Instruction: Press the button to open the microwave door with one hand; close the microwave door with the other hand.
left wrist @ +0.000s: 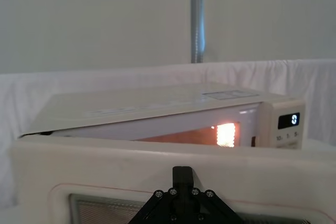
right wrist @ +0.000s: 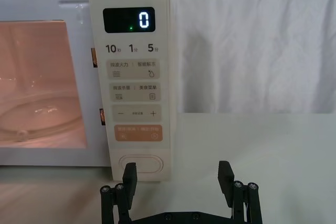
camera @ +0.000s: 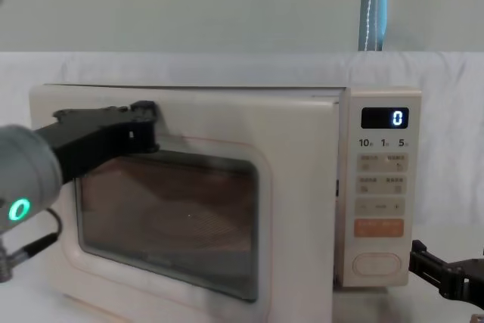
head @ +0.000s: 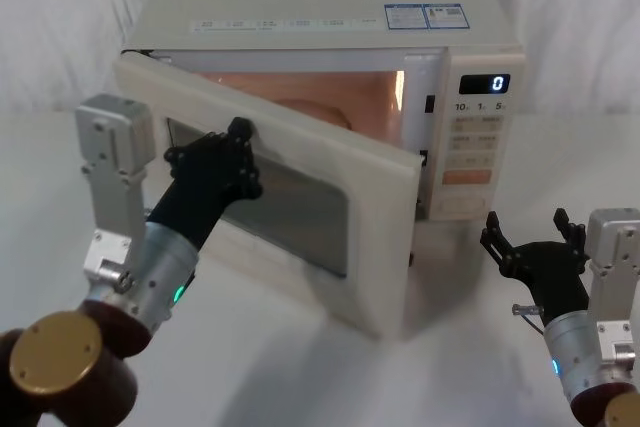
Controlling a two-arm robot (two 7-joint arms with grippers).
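The microwave door (head: 340,162) stands partly open, swung out toward me on its left hinge, and the lit orange cavity (head: 330,92) shows behind it. My left gripper (head: 228,155) is shut, its tip resting against the door's outer face at the top edge of the dark window (camera: 166,209). The same tip (left wrist: 182,174) lies against the cream door (left wrist: 105,166) in the left wrist view. The cream oval button (right wrist: 140,163) sits at the bottom of the control panel (right wrist: 131,77). My right gripper (right wrist: 178,174) is open and low, a short way in front of the button (head: 462,204) and not touching it.
The microwave (head: 320,7) stands on a white cloth-covered table (head: 300,377) with a white backdrop behind. Its display (right wrist: 129,20) reads 0. A glass turntable (right wrist: 37,114) lies inside the cavity. A metal pole (left wrist: 196,17) rises behind.
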